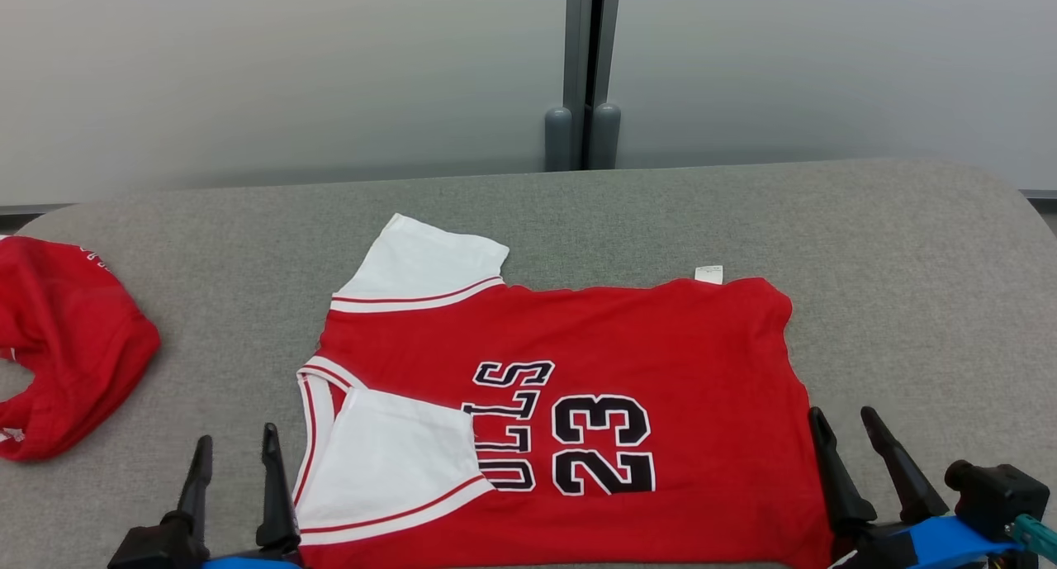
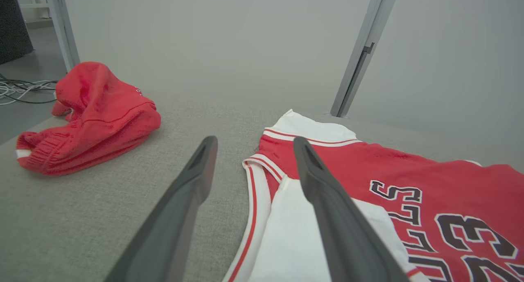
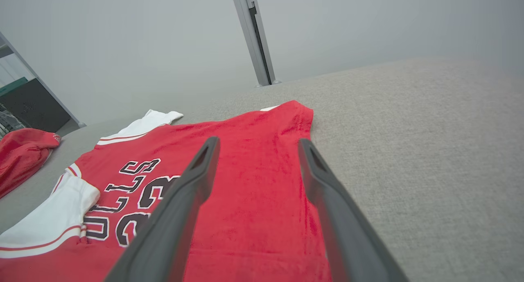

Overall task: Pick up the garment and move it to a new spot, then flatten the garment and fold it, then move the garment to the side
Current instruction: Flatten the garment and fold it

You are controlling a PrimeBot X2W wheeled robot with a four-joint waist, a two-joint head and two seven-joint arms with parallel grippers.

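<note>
- The jersey [image 1: 628, 362] lies flat on the grey table [image 1: 908, 239]. Its long axis runs across your front, with the collar to your left and the hem to your right.
- Your left gripper [image 1: 236, 435] sits just beside the collar end and your right gripper [image 1: 842, 414] at the hem end. Each arm is nearer its own end, so I judge the next fold a two-arm job.
- Both claws are spread wide and pinch nothing.
- The near sleeve [image 1: 388, 462] is already turned in over the chest, while the far sleeve [image 1: 421, 263] sticks out flat.
- The head view shows both ends at once, but the jersey's near edge runs off the bottom of it.
- The left wrist view shows one finger over the white sleeve and the other over bare table.
- The right wrist view shows one finger over red cloth, with the hem edge running about under the other (how high they hang above the fabric, I cannot tell).
- A second red garment [image 1: 66, 338] sits bunched well apart on your left.
</note>
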